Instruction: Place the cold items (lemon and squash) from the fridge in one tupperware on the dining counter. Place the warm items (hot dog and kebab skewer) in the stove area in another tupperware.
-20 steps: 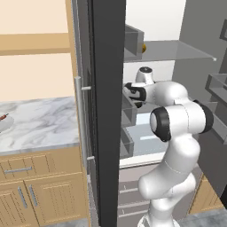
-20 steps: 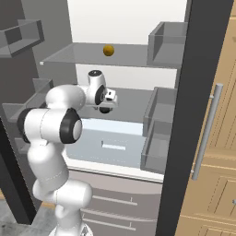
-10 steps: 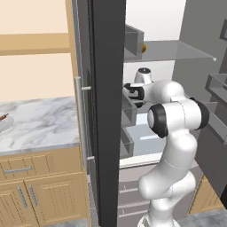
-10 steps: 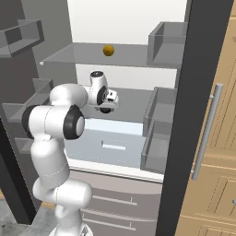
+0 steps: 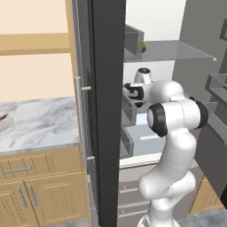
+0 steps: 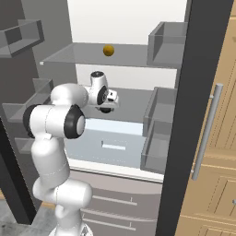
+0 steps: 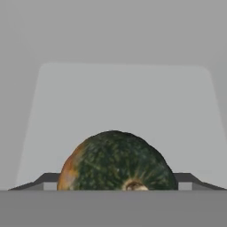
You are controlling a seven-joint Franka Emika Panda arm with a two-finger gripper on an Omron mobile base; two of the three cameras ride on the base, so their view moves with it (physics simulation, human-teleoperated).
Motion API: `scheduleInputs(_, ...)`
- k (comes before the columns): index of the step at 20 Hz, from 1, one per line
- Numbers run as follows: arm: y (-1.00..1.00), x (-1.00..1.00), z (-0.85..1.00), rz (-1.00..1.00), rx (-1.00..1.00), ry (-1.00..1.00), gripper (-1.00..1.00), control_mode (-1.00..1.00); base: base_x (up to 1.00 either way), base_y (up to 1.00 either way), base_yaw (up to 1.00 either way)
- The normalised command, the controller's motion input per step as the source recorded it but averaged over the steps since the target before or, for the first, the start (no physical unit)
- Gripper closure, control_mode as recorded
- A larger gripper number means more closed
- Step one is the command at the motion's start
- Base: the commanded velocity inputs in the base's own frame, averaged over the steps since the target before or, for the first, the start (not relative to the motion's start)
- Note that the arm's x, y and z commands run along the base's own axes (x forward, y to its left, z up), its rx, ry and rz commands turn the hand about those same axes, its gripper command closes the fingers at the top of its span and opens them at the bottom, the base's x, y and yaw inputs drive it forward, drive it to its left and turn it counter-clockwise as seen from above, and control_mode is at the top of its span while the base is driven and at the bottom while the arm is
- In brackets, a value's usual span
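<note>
A dark green squash (image 7: 116, 162) with an orange patch lies on the fridge's middle shelf (image 7: 119, 102), close under the hand camera. My gripper (image 7: 116, 185) is down over it, with one fingertip (image 7: 46, 181) close against each side, and the jaws stand wide apart. In the right base view the gripper (image 6: 107, 107) reaches into the open fridge above that shelf. The lemon (image 6: 108, 50) sits on the glass shelf above, at its middle. A white dish with a red-brown item, likely the kebab skewer, shows at the far left edge of the left base view.
The dark fridge door (image 5: 106, 111) stands open on the arm's left, and its handle (image 5: 80, 119) faces the marble counter (image 5: 40, 124). Grey door bins (image 6: 159, 124) hang at the right of the fridge. A drawer (image 6: 110, 145) lies below the shelf.
The elbow has swung slightly toward the fridge. The hand has stayed over the middle shelf, almost in place.
</note>
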Motion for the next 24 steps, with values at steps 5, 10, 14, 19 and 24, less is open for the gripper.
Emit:
scheduleInputs(5, -0.04, -0.56, 0.0, 0.0, 0.03, -0.22, 1.0, -1.0, 0.0, 0.0, 0.0)
scheduleInputs(10, -0.08, -0.75, 0.49, -0.12, 0.12, -0.18, 1.0, -1.0, 0.0, 0.0, 0.0)
scheduleInputs(14, -0.17, -0.72, 0.86, -0.18, 0.03, 0.0, 1.0, -1.0, 0.0, 0.0, 0.0)
scheduleInputs(19, -0.15, -0.71, 0.85, -0.08, 0.0, 0.02, 1.0, -1.0, 0.0, 0.0, 0.0)
scheduleInputs(24, -0.13, -0.85, 0.37, 0.0, 0.0, 0.01, 1.0, -1.0, 0.0, 0.0, 0.0)
